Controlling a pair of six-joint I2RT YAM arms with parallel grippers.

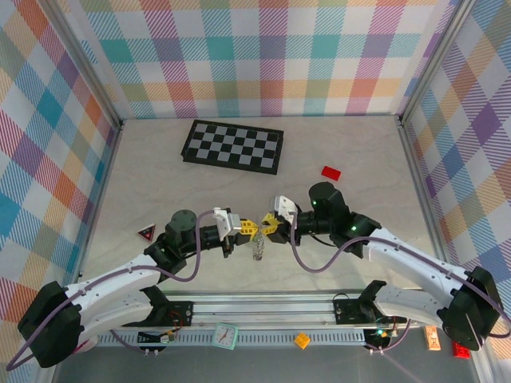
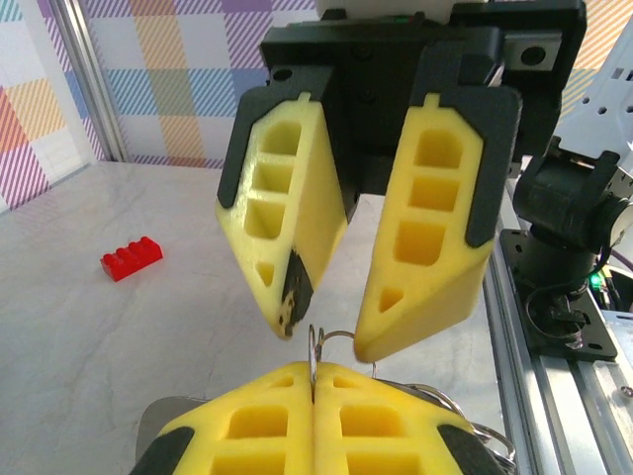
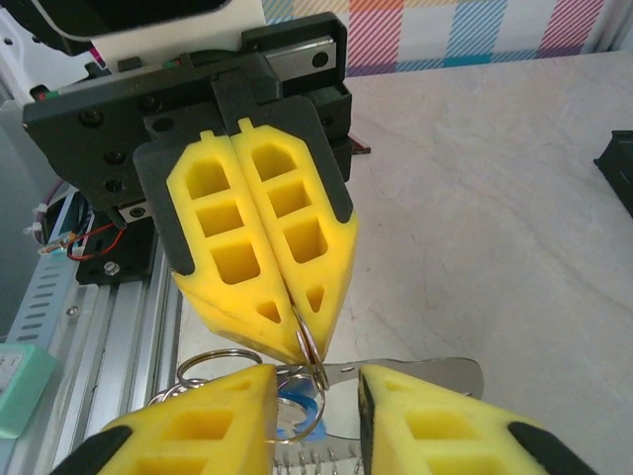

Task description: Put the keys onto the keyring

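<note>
Above the table's near middle, my left gripper point(image 1: 243, 230) is shut on the keyring point(image 1: 259, 249), a thin grey wire loop that hangs below it. In the left wrist view the wire point(image 2: 338, 334) rises from my shut left gripper point(image 2: 315, 381). My right gripper point(image 2: 326, 336) faces it tip to tip, open, its fingers astride the ring. In the right wrist view my right gripper point(image 3: 316, 386) stands open around the keyring point(image 3: 315, 348), which is pinched by the left gripper point(image 3: 300, 341). A blue key head point(image 3: 309, 408) hangs in the loops beside a silver blade point(image 3: 425, 376). The green key is hidden.
A black-and-white chequered board point(image 1: 233, 146) lies at the back. A red flat brick point(image 1: 330, 172) point(image 2: 132, 258) sits right of centre, and a red-and-black triangle point(image 1: 145, 233) on the left. The aluminium rail point(image 1: 263, 307) runs along the near edge.
</note>
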